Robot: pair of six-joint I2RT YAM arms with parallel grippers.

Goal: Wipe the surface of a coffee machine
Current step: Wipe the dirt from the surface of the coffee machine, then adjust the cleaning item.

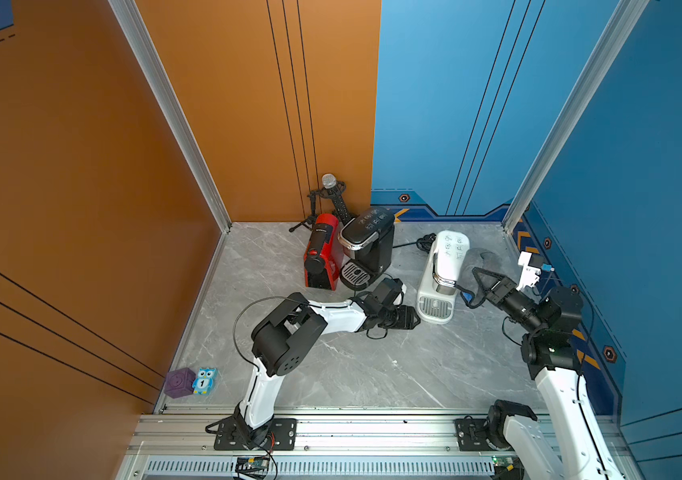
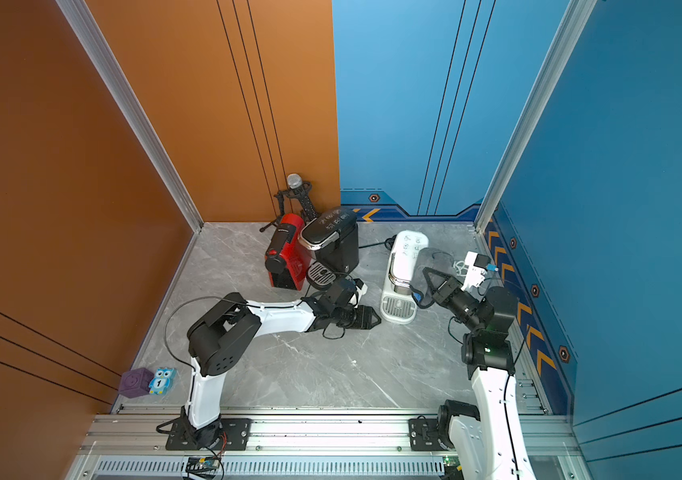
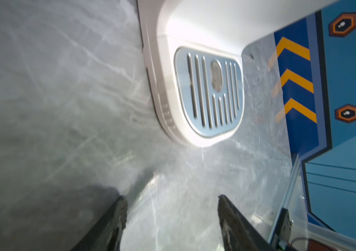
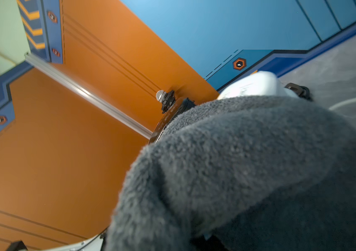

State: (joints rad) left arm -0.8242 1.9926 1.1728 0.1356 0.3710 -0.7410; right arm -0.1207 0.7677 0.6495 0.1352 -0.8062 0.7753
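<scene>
Marble table [image 3: 42,108]; wrist view alone shows left gripper [image 3: 171,197] parted.

Left hand [image 3: 172,197] spread, arm outstretched; right hand [image 1: 481,279] clamped.

Both top views look steeply down over the grey marble table [image 1: 352,374]; the left wrist view crowds the white coffee machine [image 3: 194,26] [image 4: 257,83], the right one something grey and fuzzy.
</scene>
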